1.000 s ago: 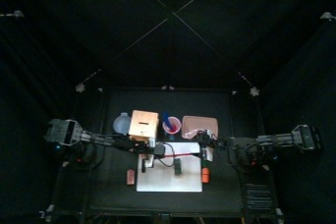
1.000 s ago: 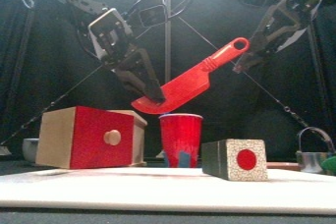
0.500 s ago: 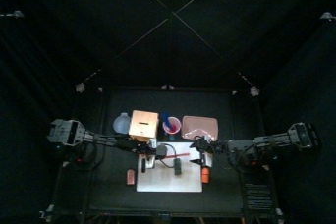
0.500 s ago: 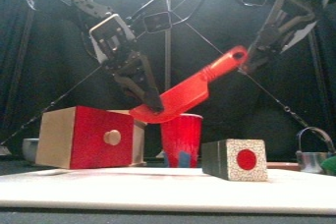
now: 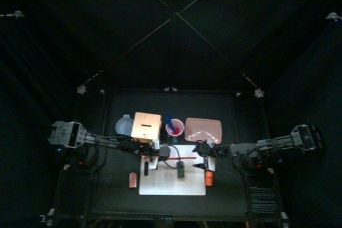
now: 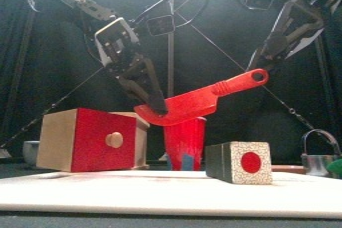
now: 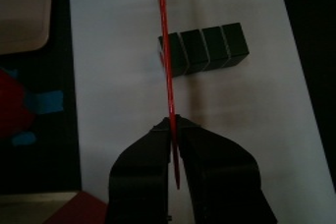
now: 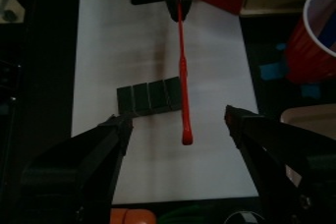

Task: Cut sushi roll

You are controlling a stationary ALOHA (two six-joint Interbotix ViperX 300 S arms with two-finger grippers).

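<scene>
Black curtains around our desk (image 5: 114, 197); left claw (image 7: 172, 130) grips the red knife (image 6: 201, 100) above the sushi roll (image 7: 205, 48), right claw (image 8: 182, 144) gapes empty; board's (image 7: 118, 90) far end is in view.

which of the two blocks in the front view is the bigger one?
The red-faced wooden block on the left, beside the red cup. The other block, right of the cup, is smaller, speckled, with a red dot.

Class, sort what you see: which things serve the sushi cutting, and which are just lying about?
For the job: sushi roll; red knife; white cutting board; left tool, gripping the knife.

Lying about: red cup; red-faced wooden box.
</scene>
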